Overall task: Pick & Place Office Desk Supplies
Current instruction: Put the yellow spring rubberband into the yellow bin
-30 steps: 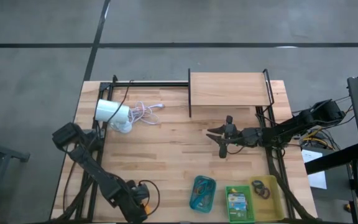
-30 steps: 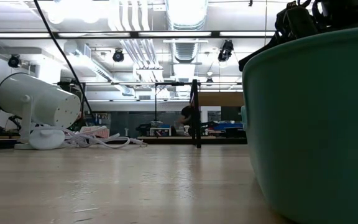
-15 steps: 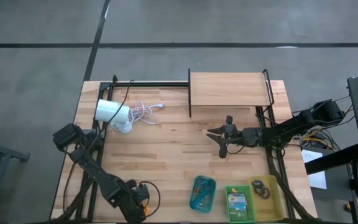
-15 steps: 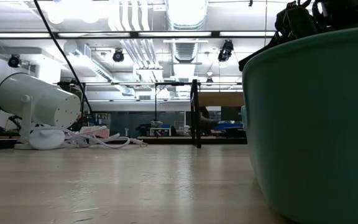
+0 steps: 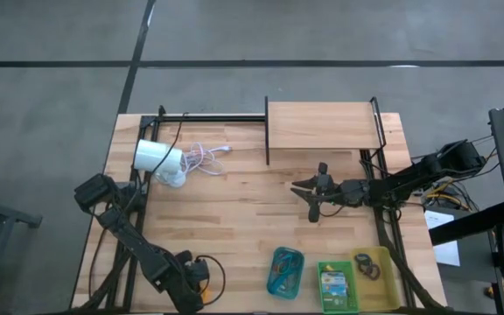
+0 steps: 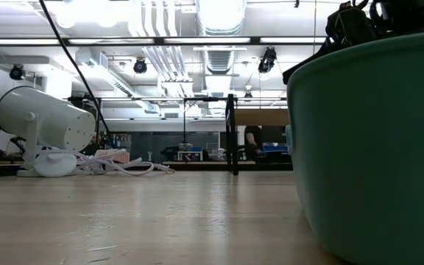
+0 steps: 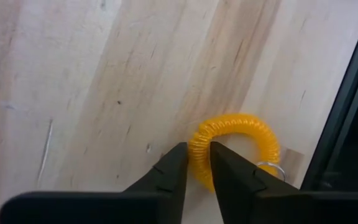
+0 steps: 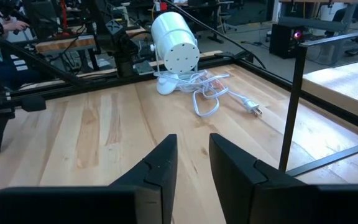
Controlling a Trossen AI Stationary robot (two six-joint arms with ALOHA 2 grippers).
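My left gripper (image 7: 197, 163) is down at the near left edge of the table (image 5: 234, 219), and its two fingers are clenched on one side of an orange coiled loop (image 7: 235, 146) that lies flat on the wood. A small metal ring (image 7: 269, 169) hangs off the loop's near side, right by the dark table frame. From above I see that same gripper (image 5: 198, 278) as a dark lump with a bit of orange beside it.

My right gripper (image 5: 311, 194) waits over the middle right of the table, just in front of the raised wooden shelf (image 5: 322, 127). Through its own camera its fingers (image 8: 160, 171) stand a little apart with nothing between them, so I call it released.

Along the near edge, right of centre, sit three trays in a row: a teal tray (image 5: 286, 271) with coloured loops in it, a green tray (image 5: 338, 287) with a crayon box (image 5: 332, 283), and a yellow tray (image 5: 376, 278) with dark loops (image 5: 366, 265).

At the far left stands a white lamp (image 5: 157, 157) with its white cord (image 5: 201, 159) tangled beside it.
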